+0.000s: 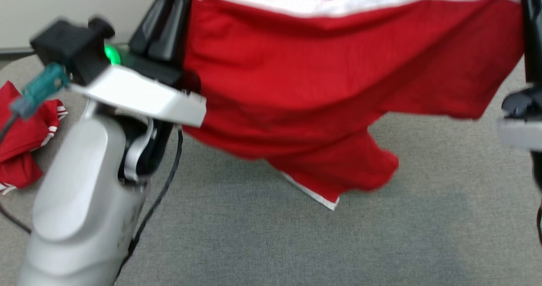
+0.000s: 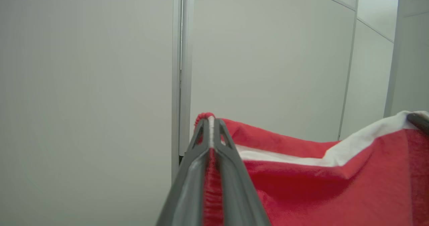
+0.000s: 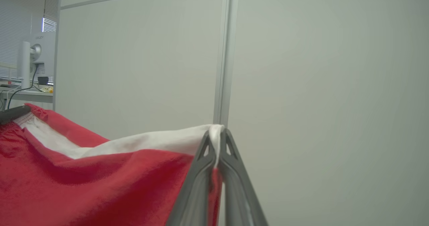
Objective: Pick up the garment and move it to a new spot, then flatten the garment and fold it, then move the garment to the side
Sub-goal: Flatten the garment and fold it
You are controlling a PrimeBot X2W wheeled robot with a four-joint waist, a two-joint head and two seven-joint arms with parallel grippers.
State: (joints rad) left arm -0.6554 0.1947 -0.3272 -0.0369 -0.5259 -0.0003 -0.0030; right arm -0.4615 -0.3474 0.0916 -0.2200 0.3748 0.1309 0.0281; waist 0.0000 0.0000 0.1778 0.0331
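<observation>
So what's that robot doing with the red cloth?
The robot is holding a red garment with a white band up in the air, stretched between its two arms. Its left gripper is shut on one top corner and its right gripper on the other. The cloth hangs over the grey surface, not yet laid flat. A crumpled red bundle lies off to the robot's left.

A: How many garments?
B: Two, both red: the hanging garment (image 1: 322, 87) and the crumpled garment (image 1: 21, 137).
A: End effectors?
B: Two: left end effector (image 2: 211, 122), right end effector (image 3: 217, 132). One counter (image 1: 381, 235).
</observation>
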